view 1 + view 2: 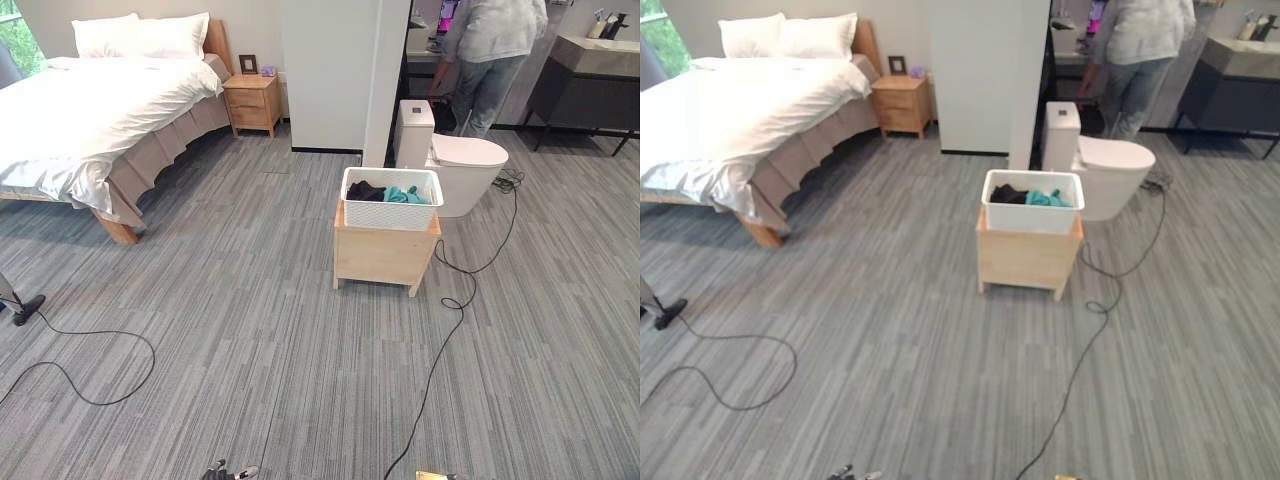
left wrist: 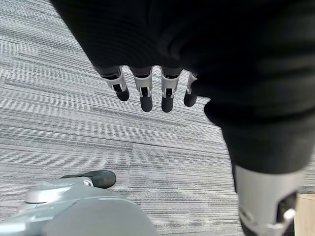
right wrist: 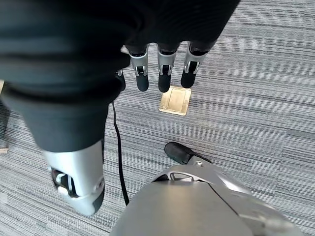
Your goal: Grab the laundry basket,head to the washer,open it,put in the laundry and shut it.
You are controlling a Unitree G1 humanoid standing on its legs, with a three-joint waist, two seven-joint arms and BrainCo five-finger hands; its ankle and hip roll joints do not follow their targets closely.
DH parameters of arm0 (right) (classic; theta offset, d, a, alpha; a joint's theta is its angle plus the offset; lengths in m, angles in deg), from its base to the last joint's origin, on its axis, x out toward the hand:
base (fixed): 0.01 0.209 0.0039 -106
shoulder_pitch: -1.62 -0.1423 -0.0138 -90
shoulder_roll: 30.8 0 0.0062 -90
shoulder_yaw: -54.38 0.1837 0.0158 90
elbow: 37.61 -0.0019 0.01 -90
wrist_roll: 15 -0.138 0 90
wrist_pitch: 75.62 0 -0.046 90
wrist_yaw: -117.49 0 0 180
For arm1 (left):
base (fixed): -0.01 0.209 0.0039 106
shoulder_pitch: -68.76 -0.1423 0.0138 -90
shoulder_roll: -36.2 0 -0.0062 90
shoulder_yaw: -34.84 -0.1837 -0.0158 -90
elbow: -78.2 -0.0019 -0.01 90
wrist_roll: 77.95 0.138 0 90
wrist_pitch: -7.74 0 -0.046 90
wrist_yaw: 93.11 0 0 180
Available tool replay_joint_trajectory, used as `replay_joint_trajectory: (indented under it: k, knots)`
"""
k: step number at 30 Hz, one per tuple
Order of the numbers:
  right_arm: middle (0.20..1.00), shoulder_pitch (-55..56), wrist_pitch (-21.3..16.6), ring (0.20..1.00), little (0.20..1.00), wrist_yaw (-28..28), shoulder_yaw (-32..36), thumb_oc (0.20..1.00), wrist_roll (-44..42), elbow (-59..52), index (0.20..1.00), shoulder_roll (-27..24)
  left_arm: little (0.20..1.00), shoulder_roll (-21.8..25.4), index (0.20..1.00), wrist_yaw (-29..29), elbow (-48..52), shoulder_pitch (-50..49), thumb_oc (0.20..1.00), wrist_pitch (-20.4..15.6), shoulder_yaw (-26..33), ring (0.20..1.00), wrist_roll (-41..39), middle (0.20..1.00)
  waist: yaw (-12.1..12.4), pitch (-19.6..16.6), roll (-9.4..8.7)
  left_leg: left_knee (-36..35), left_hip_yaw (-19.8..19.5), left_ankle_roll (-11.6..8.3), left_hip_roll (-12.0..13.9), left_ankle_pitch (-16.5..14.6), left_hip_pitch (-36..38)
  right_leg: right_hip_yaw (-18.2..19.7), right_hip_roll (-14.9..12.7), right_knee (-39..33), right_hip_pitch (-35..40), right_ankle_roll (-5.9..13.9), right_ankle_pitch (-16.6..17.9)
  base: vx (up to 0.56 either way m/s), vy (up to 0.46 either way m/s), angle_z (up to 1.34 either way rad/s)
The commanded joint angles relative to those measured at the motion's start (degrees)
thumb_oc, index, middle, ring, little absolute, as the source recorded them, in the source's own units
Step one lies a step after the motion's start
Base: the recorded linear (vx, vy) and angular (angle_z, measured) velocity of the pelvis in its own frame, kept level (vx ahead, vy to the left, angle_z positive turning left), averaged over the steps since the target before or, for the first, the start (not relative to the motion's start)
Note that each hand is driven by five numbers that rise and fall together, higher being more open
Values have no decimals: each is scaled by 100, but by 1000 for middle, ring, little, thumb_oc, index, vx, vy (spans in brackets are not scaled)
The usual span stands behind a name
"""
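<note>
Grey carpet (image 2: 59, 123) below both relaxed, empty hands: left hand (image 2: 147, 88); right hand (image 3: 162, 73).

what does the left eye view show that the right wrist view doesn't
The left eye view alone takes in the room: the white laundry basket with dark and teal clothes, sitting on a small wooden stand, the bed, a nightstand, a toilet and a person standing at the back.

The right wrist view alone shows the right robot hand, fingers relaxed and straight and holding nothing, hanging above a brass floor plate.

Both show the grey striped carpet.
</note>
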Motion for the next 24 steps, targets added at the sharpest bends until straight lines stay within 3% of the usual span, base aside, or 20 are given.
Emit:
replay_joint_trajectory:
  k: [1, 13, 24]
  knots:
    - [1000, -256, -74, 1000, 1000, 60, -12, 1000, -17, 449, 1000, -25, 1000, -41, 1000, 23, -170, 219, 1000, -171, -170, 1000, -4, 1000, 13, -70, -239, -376, -99, -326, 311, 13, -154, 74, -738, -58, 397, 786, -550, 0, 0, 0]
    - [1000, -237, -70, 1000, 1000, 115, 141, 1000, -105, 520, 1000, -84, 1000, -55, 1000, -9, -75, 210, 1000, -187, -130, 1000, -96, 1000, 30, -42, -215, -376, -108, -336, 331, 6, -140, 55, -706, -58, 422, 763, -583, 5, -10, 0]
    - [1000, -303, -175, 1000, 1000, 181, 317, 1000, -658, 268, 1000, -151, 1000, 58, 1000, -109, -45, 261, 1000, -203, 24, 1000, -372, 1000, 20, 219, -250, -376, -9, -518, 643, 235, -187, 209, -417, -58, 313, 555, -711, 22, -131, -1]
